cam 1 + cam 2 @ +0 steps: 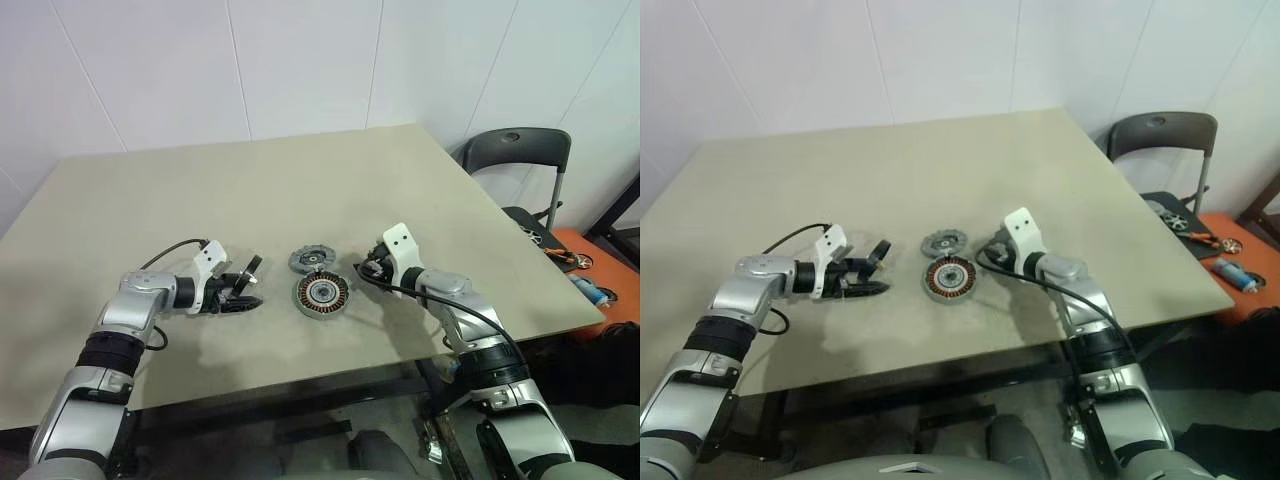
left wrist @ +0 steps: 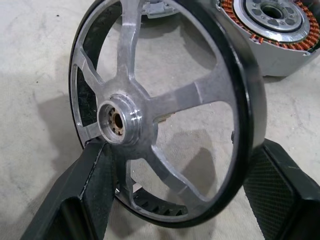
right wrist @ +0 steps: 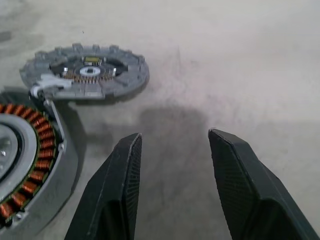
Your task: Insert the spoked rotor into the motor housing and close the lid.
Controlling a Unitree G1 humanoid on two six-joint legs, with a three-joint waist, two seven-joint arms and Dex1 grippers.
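Indoors, a beige desk (image 1: 200, 200) stands by white walls beside a dark chair (image 1: 520, 155). Copper-ringed motor housing (image 1: 322, 294) touches the lid (image 1: 309, 259). Left tool (image 1: 243, 290) grips the spoked rotor (image 2: 165, 110); right tool (image 3: 172, 185) gapes empty.

1. The motor housing (image 3: 30, 165) runs off the right wrist picture's edge (half its copper ring shows).
2. The chair (image 1: 525, 165) is cut by the table (image 1: 200, 200).
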